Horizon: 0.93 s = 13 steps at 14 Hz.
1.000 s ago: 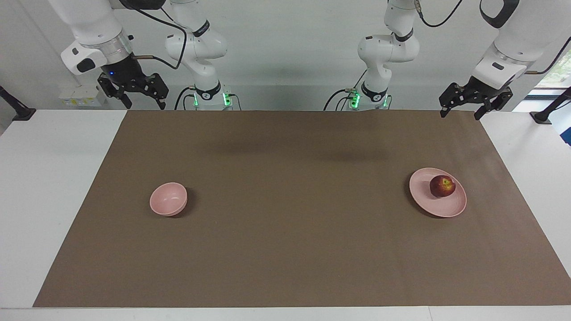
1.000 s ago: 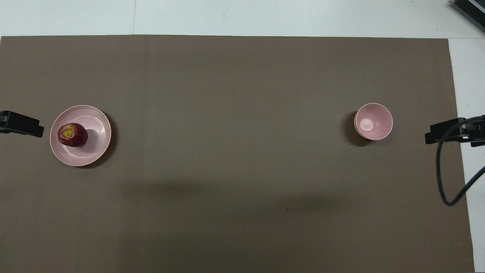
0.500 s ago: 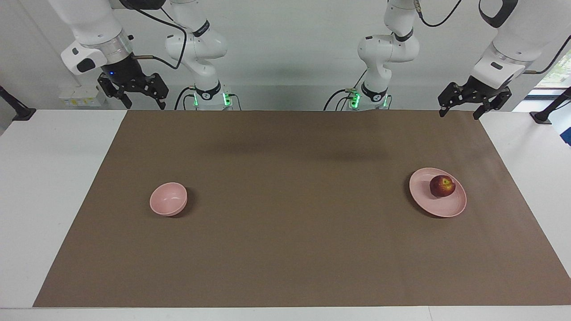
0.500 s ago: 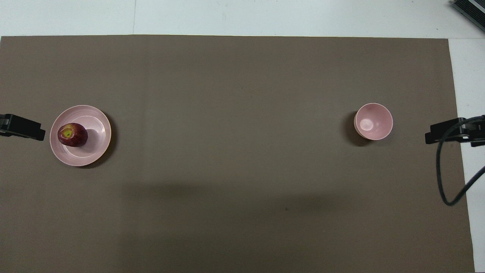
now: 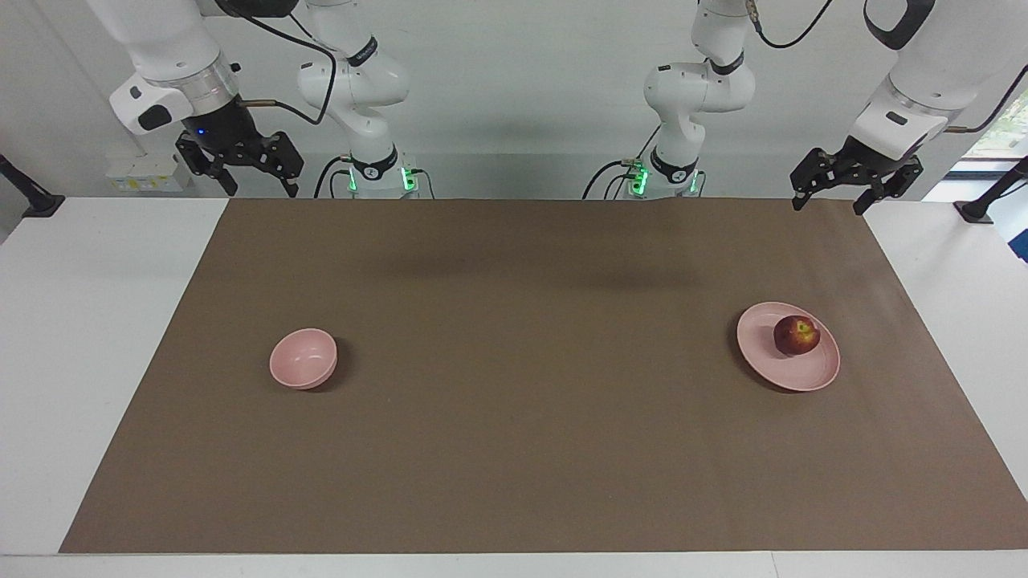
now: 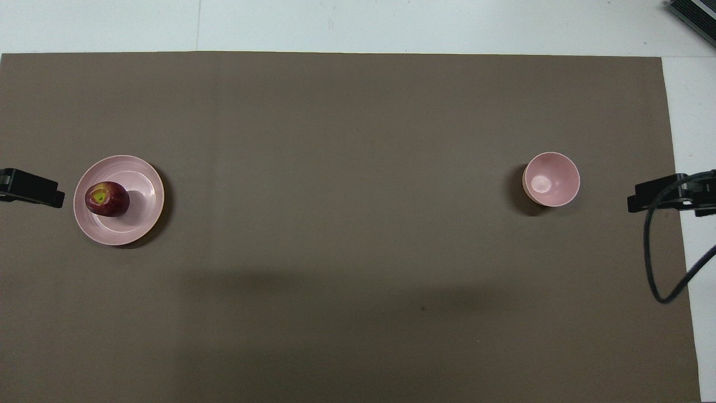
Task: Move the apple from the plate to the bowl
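A dark red apple with a yellowish patch sits on the pale pink plate toward the left arm's end of the table. It also shows in the overhead view, on the plate. The small deep pink bowl stands empty toward the right arm's end; it also shows in the overhead view. My left gripper hangs open and empty, high over the mat's edge at its own end, well apart from the plate. My right gripper hangs open and empty, high over the mat's edge at its own end, and waits.
A brown mat covers most of the white table. A black cable loops down from the right gripper. Only the left gripper's tip shows in the overhead view.
The left gripper has shifted very slightly back and forth. The apple, plate, bowl and right gripper have not moved.
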Each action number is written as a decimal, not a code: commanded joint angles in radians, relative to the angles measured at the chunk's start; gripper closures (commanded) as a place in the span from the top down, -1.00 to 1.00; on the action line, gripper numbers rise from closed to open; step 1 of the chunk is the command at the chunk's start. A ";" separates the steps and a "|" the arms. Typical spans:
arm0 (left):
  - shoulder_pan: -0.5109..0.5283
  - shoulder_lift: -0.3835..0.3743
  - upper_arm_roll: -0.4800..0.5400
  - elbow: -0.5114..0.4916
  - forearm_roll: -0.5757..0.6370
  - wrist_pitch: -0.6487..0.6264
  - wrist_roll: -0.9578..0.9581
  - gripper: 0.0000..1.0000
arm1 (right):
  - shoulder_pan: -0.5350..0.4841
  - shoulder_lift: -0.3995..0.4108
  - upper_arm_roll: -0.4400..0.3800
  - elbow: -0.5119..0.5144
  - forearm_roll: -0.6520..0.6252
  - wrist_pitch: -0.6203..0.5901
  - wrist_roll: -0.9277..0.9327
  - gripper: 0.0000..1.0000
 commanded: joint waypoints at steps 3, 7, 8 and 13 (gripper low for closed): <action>0.002 -0.019 0.003 -0.018 -0.015 -0.006 0.009 1.00 | -0.003 0.002 -0.003 0.004 0.019 0.002 0.011 1.00; 0.003 -0.019 0.003 -0.017 -0.014 -0.006 0.009 1.00 | -0.003 0.002 -0.003 0.004 0.019 0.002 0.011 1.00; 0.002 -0.019 0.003 -0.017 -0.015 -0.008 0.009 1.00 | -0.003 0.002 -0.003 0.004 0.019 0.002 0.011 1.00; 0.013 -0.022 0.003 -0.026 -0.014 0.014 0.006 1.00 | -0.003 0.002 -0.003 0.004 0.019 0.002 0.011 1.00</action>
